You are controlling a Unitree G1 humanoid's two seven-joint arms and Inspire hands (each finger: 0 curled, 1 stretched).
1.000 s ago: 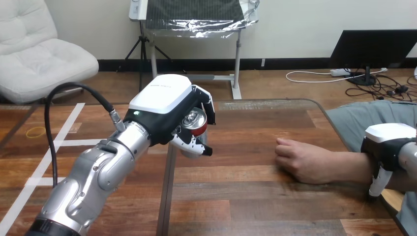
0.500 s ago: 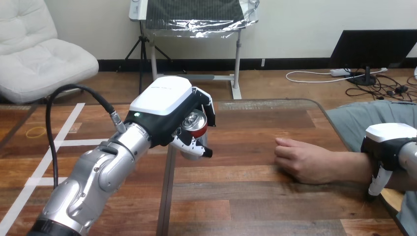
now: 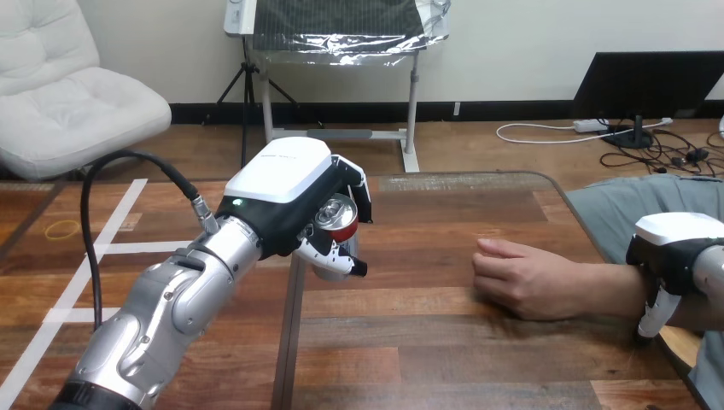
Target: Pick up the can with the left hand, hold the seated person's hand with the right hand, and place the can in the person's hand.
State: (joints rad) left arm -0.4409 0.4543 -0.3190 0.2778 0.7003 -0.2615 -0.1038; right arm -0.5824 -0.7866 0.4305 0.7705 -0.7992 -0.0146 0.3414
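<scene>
Barely shifted, our left hand keeps its fingers grasping the can above the surface's left edge. Our right hand lies over the person's forearm; we cannot tell its grip.

The head camera is looking forward and down across the table. It is sitting close behind the left hand.

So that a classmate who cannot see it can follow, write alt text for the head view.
The robot's left hand grips a red can, raised near the wooden table's left edge. At right, the person's hand rests on the table, with the robot's right hand over their forearm.
</scene>
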